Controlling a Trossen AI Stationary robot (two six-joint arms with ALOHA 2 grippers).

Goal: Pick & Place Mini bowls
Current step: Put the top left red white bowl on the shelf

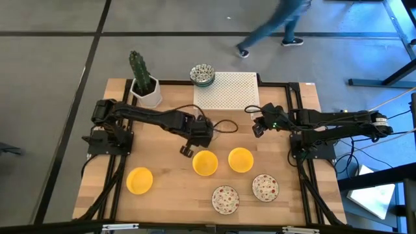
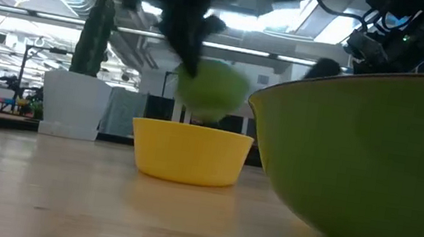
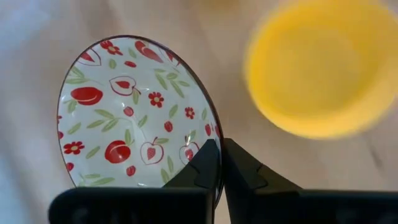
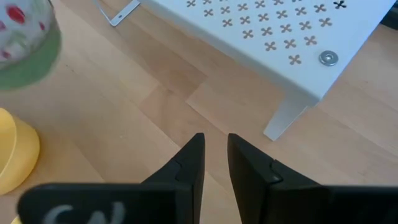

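My left gripper (image 1: 188, 149) is shut on a mini bowl (image 3: 134, 115) that is white with red floral speckles inside and green outside. The bowl hangs blurred above a yellow bowl (image 2: 189, 153) in the low view, just left of the middle yellow bowl (image 1: 205, 162). Two more yellow bowls (image 1: 140, 180) (image 1: 240, 159) and two floral bowls (image 1: 225, 199) (image 1: 265, 187) rest on their bases on the table. A stack of teal-speckled bowls (image 1: 203, 75) stands on the white rack's (image 1: 227, 91) far left corner. My right gripper (image 1: 259, 127) waits open over bare wood near the rack. My left gripper pinches the floral bowl's rim (image 3: 211, 134), with one finger inside the bowl and one outside. The fingers slant steeply down from above. The bowl is lifted clear of the table and tipped on edge, hanging below the fingers.
A white pot with a green cactus (image 1: 144, 81) stands at the far left corner. One floral bowl fills the low view's right as a big green wall (image 2: 371, 166). A person walks on the floor beyond the table's far edge.
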